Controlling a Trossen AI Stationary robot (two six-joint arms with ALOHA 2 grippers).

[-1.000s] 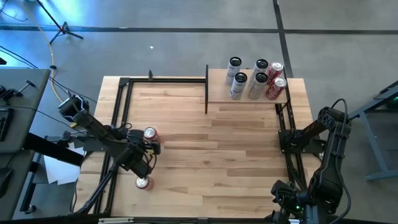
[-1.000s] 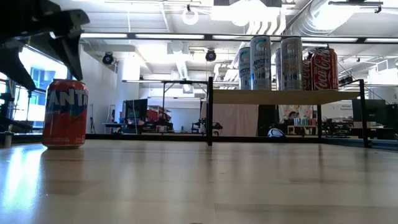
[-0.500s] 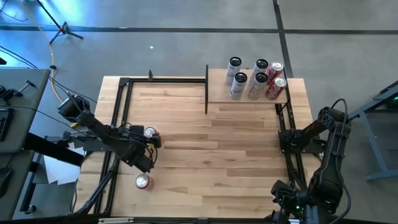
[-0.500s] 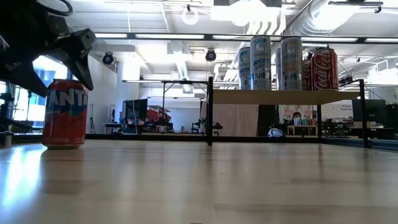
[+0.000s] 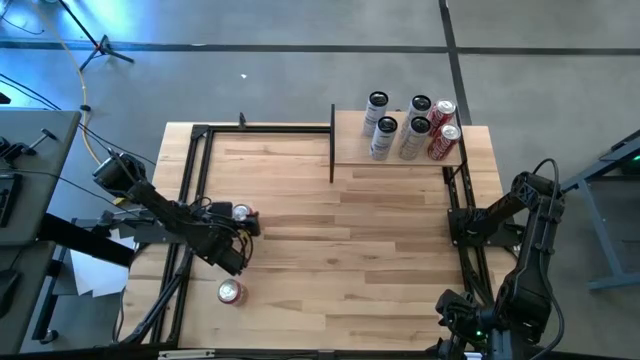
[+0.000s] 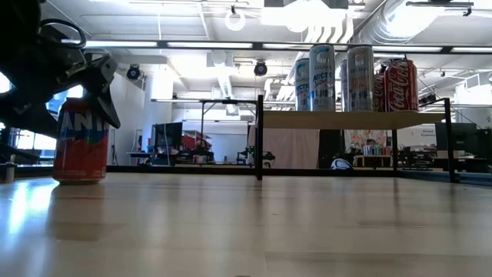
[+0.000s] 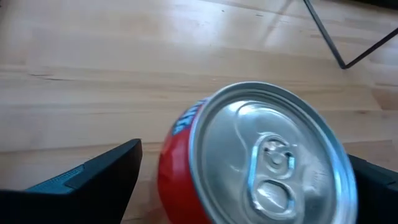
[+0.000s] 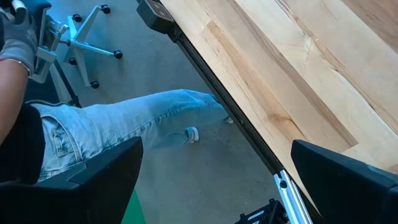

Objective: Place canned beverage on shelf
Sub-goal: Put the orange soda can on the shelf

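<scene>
An orange-red Fanta can (image 5: 241, 212) (image 6: 80, 142) stands upright on the tabletop at the left. My left gripper (image 5: 238, 222) (image 7: 249, 186) is open. One finger (image 7: 93, 180) stands on each side of the can's upper part (image 7: 267, 155), and I see a gap on at least one side. A second red can (image 5: 231, 292) stands nearer the table's near edge. The shelf (image 5: 350, 148) (image 6: 338, 119) stands at the far right and bears several cans. My right gripper (image 5: 468, 226) (image 8: 214, 186) waits open at the table's right edge.
A black metal frame (image 5: 190, 180) runs along the table's left and far sides, with another (image 5: 462, 215) by the right arm. The middle of the tabletop (image 5: 350, 230) lies bare. A person's leg in jeans (image 8: 124, 124) and a chair base (image 8: 81, 37) show beside the table.
My left gripper has come down and toward the far edge onto the Fanta can. Its open fingers were above and nearer than the can, and they now stand on either side of its upper part. The can has not moved.
</scene>
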